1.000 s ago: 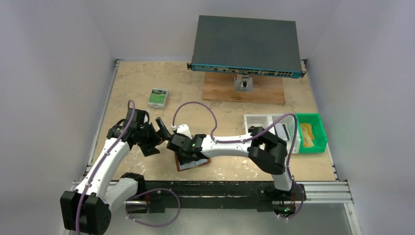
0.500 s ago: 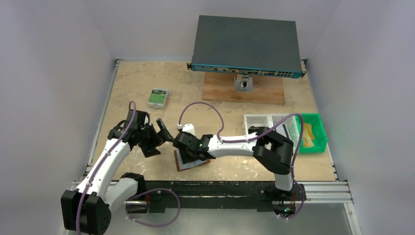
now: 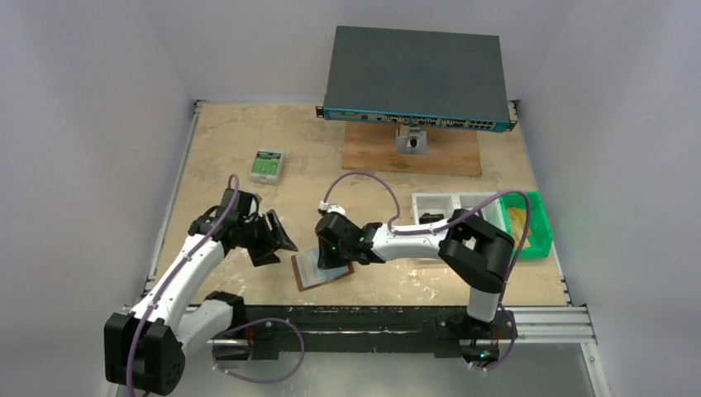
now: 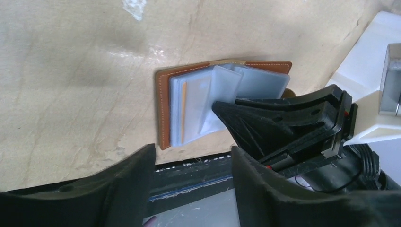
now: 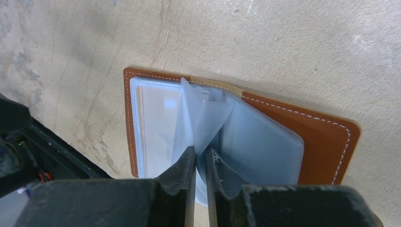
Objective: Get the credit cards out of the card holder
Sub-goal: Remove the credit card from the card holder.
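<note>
The card holder (image 3: 311,272) lies open and flat near the table's front edge, brown leather (image 5: 321,137) outside and clear grey-blue pockets inside. Through its left pocket shows a card with an orange stripe (image 4: 185,109). My right gripper (image 3: 333,251) is over the holder. In the right wrist view the right gripper (image 5: 201,153) is shut on one clear pocket leaf (image 5: 203,113), which stands lifted from the stack. My left gripper (image 3: 279,237) hovers just left of the holder. Seen from the left wrist, the left gripper (image 4: 194,153) is open with nothing between its fingers.
A small green-and-white box (image 3: 267,165) lies at the back left. A network switch (image 3: 413,78) sits on a wooden board at the back. A white tray (image 3: 438,207) and a green bin (image 3: 531,225) stand at the right. The black front rail (image 3: 372,318) runs just below the holder.
My right gripper has stayed over the holder and closed on a pocket leaf. My left gripper has barely moved and its jaws have narrowed.
</note>
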`<act>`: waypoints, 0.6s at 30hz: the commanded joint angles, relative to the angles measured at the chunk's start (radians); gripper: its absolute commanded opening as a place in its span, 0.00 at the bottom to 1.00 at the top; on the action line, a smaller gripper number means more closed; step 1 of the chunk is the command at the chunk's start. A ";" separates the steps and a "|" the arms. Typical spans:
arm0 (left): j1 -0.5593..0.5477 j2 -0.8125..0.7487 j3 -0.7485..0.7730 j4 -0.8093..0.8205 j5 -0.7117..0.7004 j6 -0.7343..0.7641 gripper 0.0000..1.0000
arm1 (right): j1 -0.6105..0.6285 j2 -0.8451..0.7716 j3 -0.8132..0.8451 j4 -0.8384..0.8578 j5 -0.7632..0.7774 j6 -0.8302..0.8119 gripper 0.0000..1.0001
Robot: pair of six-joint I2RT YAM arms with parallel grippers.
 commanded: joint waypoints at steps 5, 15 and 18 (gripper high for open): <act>-0.168 0.090 0.025 0.096 -0.028 -0.007 0.23 | -0.049 0.005 -0.120 0.111 -0.144 0.011 0.02; -0.217 0.242 0.003 0.255 -0.011 -0.033 0.00 | -0.090 -0.027 -0.196 0.225 -0.227 0.042 0.00; -0.229 0.291 0.002 0.290 -0.001 -0.033 0.00 | -0.098 -0.032 -0.210 0.251 -0.246 0.050 0.00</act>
